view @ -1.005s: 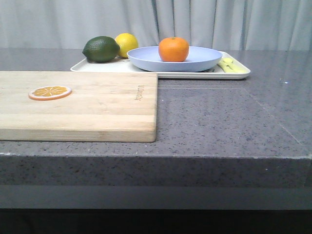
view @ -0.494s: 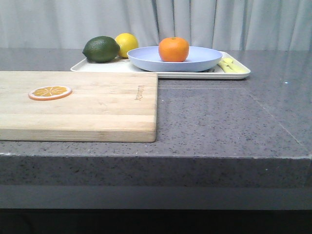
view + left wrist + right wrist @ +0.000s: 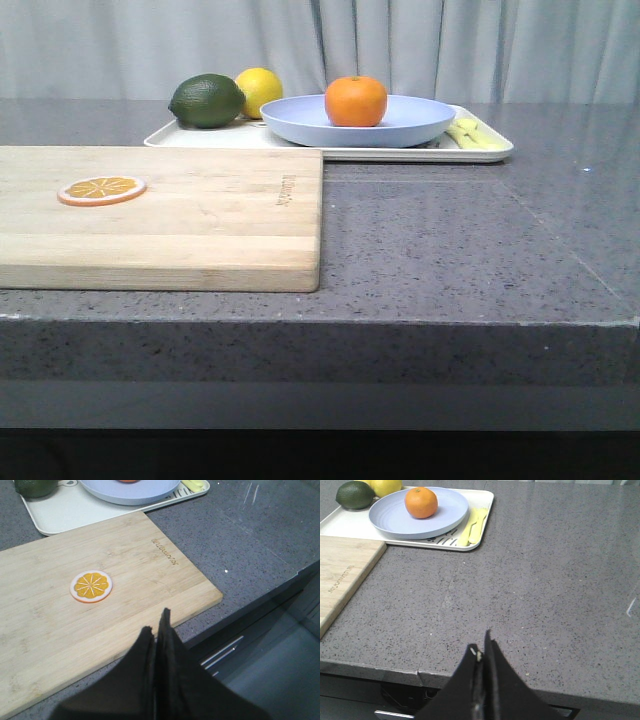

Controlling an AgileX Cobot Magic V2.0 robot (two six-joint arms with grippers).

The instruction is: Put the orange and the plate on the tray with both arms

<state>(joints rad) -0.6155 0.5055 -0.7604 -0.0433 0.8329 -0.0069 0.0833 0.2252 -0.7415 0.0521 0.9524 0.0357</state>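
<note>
The orange (image 3: 356, 101) is sitting on the plate (image 3: 400, 128), which is resting on the tray (image 3: 480, 153) at the desk's (image 3: 450, 240) far side. Both the left tool (image 3: 156, 630) and right tool (image 3: 481, 652) are hanging clenched and empty, well apart from them.

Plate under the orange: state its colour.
The plate is pale lavender-blue, plain and unpatterned; clearest in the right wrist view.

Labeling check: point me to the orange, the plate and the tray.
orange (image 3: 421, 502), right wrist view, centre of the fruit.
plate (image 3: 445, 511), right wrist view, bare surface beside the fruit.
tray (image 3: 342, 525), right wrist view, bare floor near the wooden board.
</note>
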